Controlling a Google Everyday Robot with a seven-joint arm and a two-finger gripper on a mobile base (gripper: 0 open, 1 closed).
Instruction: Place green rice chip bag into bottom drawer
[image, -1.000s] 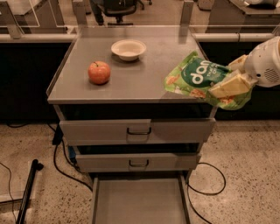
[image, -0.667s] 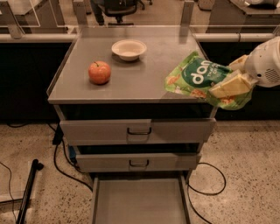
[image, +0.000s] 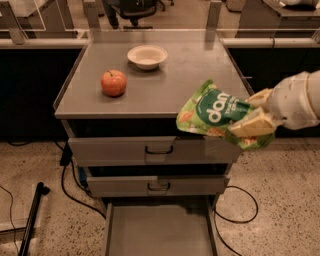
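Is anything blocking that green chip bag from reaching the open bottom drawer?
Nothing visible does. The end effector holds the green rice chip bag at the front right corner of the cabinet; the bottom drawer stands pulled out below.

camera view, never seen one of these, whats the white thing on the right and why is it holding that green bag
This is one camera looking down at a grey metal cabinet; where it is mounted I cannot tell. The white thing is a robot arm. Its two-fingered claw is shut on the green rice chip bag, held in the air by the cabinet's front right corner. On top sit an apple and a small bowl. Below, the bottom drawer is pulled out, likely where the bag goes.
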